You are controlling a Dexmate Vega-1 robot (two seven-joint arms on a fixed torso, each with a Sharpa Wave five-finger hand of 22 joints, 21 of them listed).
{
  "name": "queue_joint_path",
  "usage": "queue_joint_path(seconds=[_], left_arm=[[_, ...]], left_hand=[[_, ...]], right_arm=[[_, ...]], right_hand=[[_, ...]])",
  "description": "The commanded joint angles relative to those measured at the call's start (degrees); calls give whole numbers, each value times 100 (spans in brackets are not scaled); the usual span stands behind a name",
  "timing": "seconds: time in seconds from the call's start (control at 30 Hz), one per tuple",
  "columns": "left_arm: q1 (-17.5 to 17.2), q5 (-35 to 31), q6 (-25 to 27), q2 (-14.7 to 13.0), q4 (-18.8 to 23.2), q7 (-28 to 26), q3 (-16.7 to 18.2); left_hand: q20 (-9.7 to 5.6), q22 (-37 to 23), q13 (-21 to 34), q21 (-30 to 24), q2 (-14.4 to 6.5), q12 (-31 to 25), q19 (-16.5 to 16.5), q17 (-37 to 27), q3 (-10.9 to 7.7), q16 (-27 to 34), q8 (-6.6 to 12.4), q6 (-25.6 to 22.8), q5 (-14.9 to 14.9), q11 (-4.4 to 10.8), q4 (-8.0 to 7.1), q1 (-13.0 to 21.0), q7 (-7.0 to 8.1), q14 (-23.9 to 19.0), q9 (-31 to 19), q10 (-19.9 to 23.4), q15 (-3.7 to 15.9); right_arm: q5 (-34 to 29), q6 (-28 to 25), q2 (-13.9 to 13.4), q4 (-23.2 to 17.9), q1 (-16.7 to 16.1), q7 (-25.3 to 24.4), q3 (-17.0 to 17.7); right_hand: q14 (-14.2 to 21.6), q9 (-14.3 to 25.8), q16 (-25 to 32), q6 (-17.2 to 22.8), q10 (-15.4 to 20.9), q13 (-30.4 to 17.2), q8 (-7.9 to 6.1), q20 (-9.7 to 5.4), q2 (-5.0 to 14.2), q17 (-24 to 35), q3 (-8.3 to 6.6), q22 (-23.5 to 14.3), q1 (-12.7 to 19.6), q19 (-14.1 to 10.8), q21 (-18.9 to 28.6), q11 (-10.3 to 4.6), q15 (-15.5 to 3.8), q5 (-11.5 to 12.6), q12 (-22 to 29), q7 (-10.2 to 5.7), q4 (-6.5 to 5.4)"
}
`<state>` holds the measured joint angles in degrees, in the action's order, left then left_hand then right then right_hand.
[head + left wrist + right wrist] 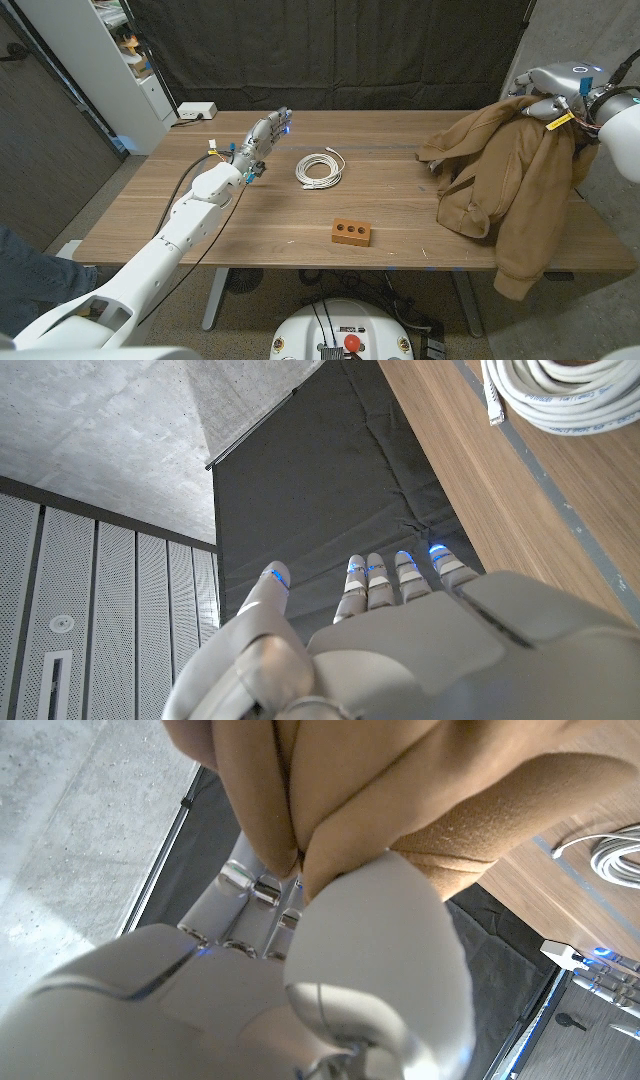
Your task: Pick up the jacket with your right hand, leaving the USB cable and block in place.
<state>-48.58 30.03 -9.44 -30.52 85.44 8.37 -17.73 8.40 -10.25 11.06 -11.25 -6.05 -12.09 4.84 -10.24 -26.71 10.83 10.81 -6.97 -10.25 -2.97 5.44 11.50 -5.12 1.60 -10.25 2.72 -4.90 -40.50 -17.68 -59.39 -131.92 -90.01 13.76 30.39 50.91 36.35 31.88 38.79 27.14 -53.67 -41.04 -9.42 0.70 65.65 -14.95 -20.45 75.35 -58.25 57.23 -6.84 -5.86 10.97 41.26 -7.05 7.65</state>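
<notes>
Head view: your right robot hand (548, 92), at the upper right of the frame, was clamped on a bunched fold of the tan jacket (505, 185) and held that fold above the bench (400, 255). The jacket hung from the grip in a long drape. Its left part appeared to rest on the bench surface at the right of the frame, and its lowest part trailed past the front edge at the lower right. The right wrist view confirmed the grasp, with cloth pinched between the thumb and the fingers (262, 892).

The coiled white USB cable (320, 168) lay near the centre of the frame, well apart from the jacket. The brown block (352, 233) sat below it, toward the front edge, also clear of the cloth. Neither was touched by a hand.

Your left robot hand (265, 135) was at the upper left of centre, near the cable, fingers apart and holding nothing.

Judged from these positions, the grasp was made and the lift was partly done. What remained was to raise the jacket until no cloth lay on the bench, without dragging it toward the cable or block.
</notes>
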Motion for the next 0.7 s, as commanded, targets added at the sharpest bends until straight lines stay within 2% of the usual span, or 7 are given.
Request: queue_joint_path(seconds=[0.03,0.7], left_arm=[[22,8,-45,21,-59,21,6],[140,-24,-34,61,-113,60,-46]], left_hand=[[60,-22,25,-27,-9,-13,9,-19,-29,-6,11,-33,13,-11,-2,-10,-17,14,-21,8,-43],[67,-22,25,-26,-13,-10,12,-19,-38,-6,0,-10,14,1,1,-2,-17,14,-21,3,-41]], right_arm=[[-232,132,195,-155,211,218,235],[-300,283,286,-317,717,603,532]], right_hand=[[151,27,4,30,2,-43,24,-347,734,48,-44,13,675,49,53,4,-688,22,-39,-29,-9],[251,20,18,35,163,56,24,-349,760,176,-73,72,638,106,196,6,-692,15,-150,-57,-15]])
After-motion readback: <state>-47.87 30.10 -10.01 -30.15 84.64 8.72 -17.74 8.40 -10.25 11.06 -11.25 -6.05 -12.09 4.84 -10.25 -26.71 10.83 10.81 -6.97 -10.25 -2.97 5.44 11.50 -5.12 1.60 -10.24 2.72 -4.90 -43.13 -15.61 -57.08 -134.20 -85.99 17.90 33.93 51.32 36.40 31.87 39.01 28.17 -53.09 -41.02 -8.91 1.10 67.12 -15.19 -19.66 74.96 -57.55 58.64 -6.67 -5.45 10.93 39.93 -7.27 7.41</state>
